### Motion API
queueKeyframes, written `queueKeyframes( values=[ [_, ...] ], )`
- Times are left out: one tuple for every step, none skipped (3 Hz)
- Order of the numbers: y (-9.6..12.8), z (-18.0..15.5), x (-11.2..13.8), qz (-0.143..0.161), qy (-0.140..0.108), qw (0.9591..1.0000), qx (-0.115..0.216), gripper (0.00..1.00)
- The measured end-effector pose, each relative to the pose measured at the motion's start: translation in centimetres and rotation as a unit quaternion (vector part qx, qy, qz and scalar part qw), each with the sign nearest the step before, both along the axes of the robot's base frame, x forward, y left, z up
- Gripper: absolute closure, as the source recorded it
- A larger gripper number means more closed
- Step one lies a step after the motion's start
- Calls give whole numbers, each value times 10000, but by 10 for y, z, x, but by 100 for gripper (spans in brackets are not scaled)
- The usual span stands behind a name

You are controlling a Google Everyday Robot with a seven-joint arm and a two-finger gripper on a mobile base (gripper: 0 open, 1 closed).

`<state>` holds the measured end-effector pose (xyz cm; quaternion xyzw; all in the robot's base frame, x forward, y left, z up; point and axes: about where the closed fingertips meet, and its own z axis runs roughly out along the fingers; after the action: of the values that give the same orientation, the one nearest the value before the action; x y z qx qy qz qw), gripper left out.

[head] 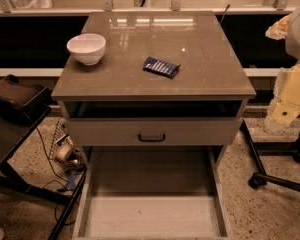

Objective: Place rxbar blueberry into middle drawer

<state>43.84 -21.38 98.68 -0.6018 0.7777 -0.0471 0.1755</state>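
Status: the task is not yet begun, judging from how things lie. The small flat rxbar blueberry (161,67) in its dark blue striped wrapper lies on the glossy grey-brown cabinet top (205,49), a little right of centre. It is well apart from the round white ceramic bowl (86,48) at the left rear.

The wide shallow grey middle drawer (150,216) stands pulled out below, with its pale floor bare.

The pale yellow-white gripper (288,98) hangs at the right edge of view, beside the cabinet and well apart from the bar. It is wide open.

Left to do: reach, grasp, lift, carry, lower, release.

Clearances:
- The top is open all round the bar.
- The closed grey drawer front with the small black handle (151,132) sits between the top and the tray. The carry likely has to pass out beyond the front lip before descending.
- Low side walls bound the drop zone, and the middle of the floor gives the most margin.
- A black chair base (270,178) lies on the floor near the arm's side.
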Motion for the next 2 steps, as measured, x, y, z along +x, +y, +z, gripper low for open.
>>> queueKeyframes(
  values=[
    [0,0,0,0,-1,10000,0,0],
    [9,-2,17,151,-124,9994,300,0]
  ],
)
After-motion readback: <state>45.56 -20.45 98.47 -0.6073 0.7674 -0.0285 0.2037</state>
